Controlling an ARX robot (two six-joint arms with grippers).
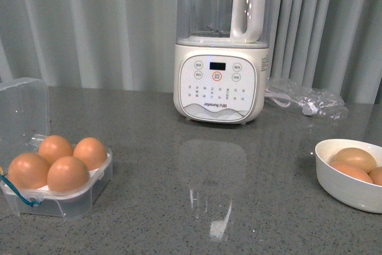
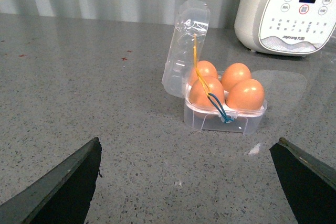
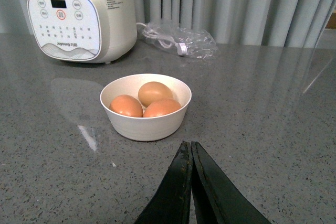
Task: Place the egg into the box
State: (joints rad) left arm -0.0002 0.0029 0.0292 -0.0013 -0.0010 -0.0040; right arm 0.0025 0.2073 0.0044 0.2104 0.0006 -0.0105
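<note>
The clear plastic box (image 1: pixel 77 204) stands at the table's front left, its hinged lid (image 1: pixel 24 108) upright behind it. Several brown eggs (image 1: pixel 68 173) fill its cells, and none can be told apart as the egg. In the left wrist view the box (image 2: pixel 210 120) lies ahead with a blue-yellow cord (image 2: pixel 218 106) hanging down its side. My left gripper (image 2: pixel 188 142) is open and empty, well short of it. My right gripper (image 3: pixel 189 144) is shut on nothing, just short of a white bowl (image 3: pixel 147 127) holding three more brown eggs (image 3: pixel 153 92). Neither gripper shows in the front view.
A white blender (image 1: pixel 219 82) with a clear jug stands at the back centre. A crumpled plastic bag with a cable (image 1: pixel 304 97) lies to its right. The white bowl (image 1: pixel 346 189) sits at the front right edge. Curtains hang behind the grey speckled table.
</note>
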